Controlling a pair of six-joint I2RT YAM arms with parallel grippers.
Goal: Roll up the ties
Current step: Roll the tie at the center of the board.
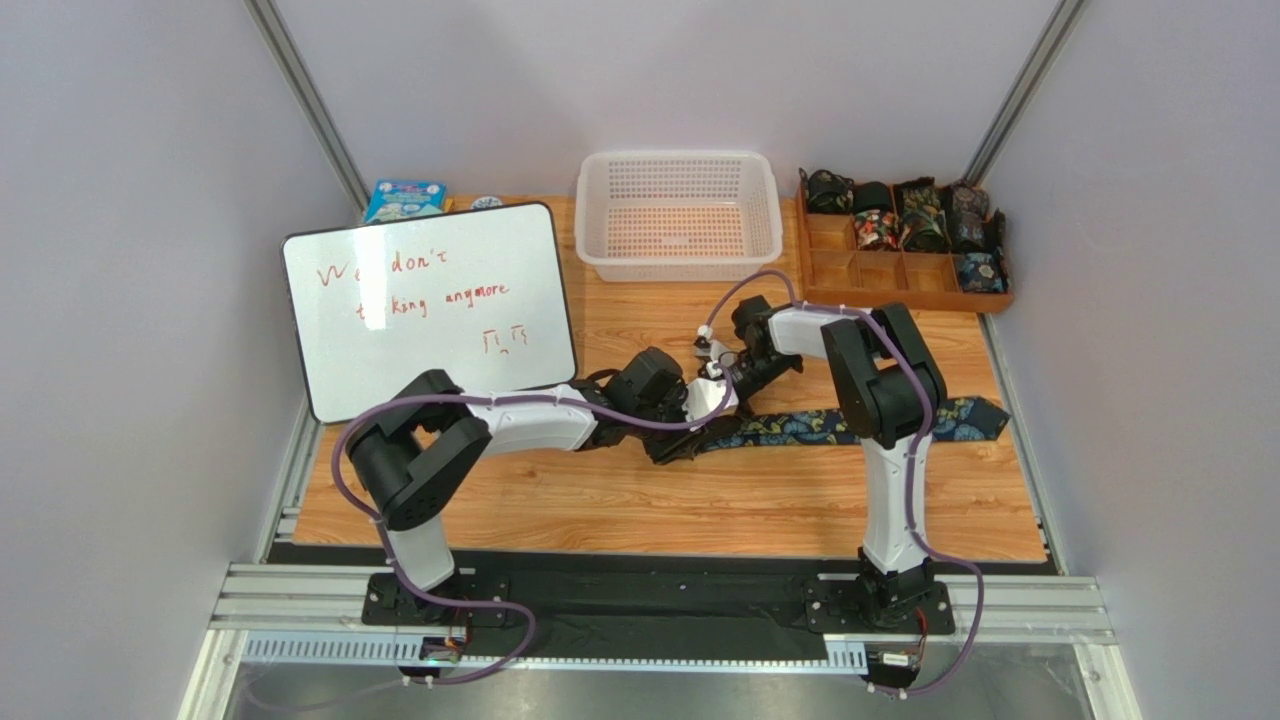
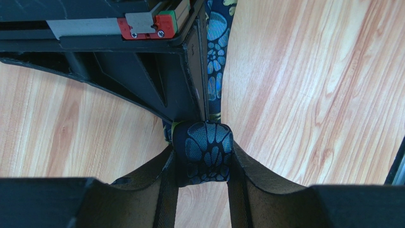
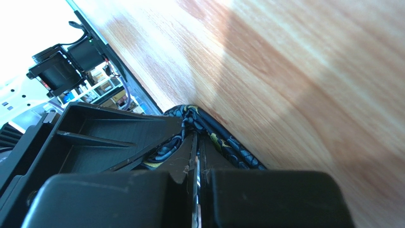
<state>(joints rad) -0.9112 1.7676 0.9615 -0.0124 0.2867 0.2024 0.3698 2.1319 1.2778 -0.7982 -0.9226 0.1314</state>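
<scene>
The tie (image 1: 789,432) lies on the table (image 1: 601,510), rolled end clasped by the half-closed left gripper (image 2: 202,161); right gripper (image 3: 196,142) pinched shut at the roll. The wooden tray (image 1: 872,275) holds rolled ties (image 1: 917,219) in its back compartments, white basket (image 1: 679,270) beside it.

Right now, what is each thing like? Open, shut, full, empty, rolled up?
tie, one end rolled up, the rest lying flat.
left gripper, shut on the tie's rolled end.
right gripper, shut, tips at the roll.
basket, empty.
wooden tray, some slots hold rolled ties, others empty.
whiteboard, written on in red.
</scene>
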